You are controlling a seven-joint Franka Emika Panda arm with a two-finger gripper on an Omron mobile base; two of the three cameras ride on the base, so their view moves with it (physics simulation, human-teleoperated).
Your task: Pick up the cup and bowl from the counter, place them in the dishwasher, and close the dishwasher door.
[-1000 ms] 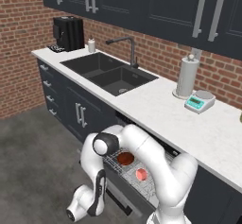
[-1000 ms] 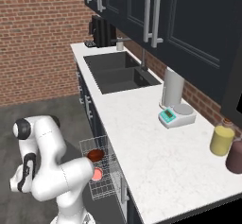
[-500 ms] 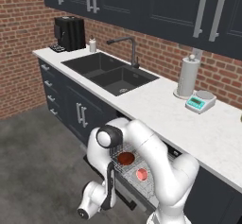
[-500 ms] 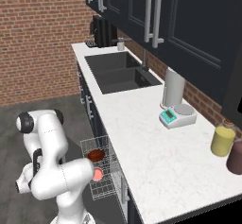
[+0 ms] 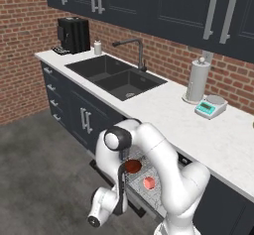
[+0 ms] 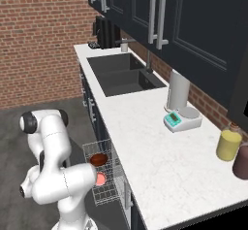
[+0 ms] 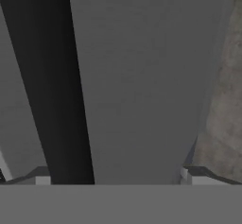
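The dishwasher's silver wire rack [image 5: 149, 192] [image 6: 102, 185] is pulled out under the counter [image 5: 198, 130] [image 6: 155, 161]. In it lie the dark reddish-brown bowl [image 5: 132, 166] [image 6: 98, 159] and the cup [image 5: 149, 182] [image 6: 100, 179], its salmon-red inside showing. The dishwasher door [image 5: 111, 182] hangs down in front of the rack. My arm bends down in front of it, with the hand [image 5: 96, 216] low near the floor. In the hand view my gripper [image 7: 116, 178] is open, fingertips [image 7: 42, 179] wide apart, close to a flat grey panel [image 7: 142, 76] crossed by a dark band [image 7: 52, 76]. Nothing is held.
A double sink [image 5: 116, 78] and tap sit left of the dishwasher, a coffee machine [image 5: 73, 34] beyond. A paper-towel roll [image 5: 197, 82], a scale [image 5: 210, 107], a yellow bottle [image 6: 227, 145] and a maroon bottle [image 6: 241, 160] stand on the counter. Grey floor [image 7: 222, 100] lies beside the panel.
The arm's elbow and low hand have shifted slightly right, closer to the dishwasher door. The bowl and cup stay in the rack. The jaws remain wide.
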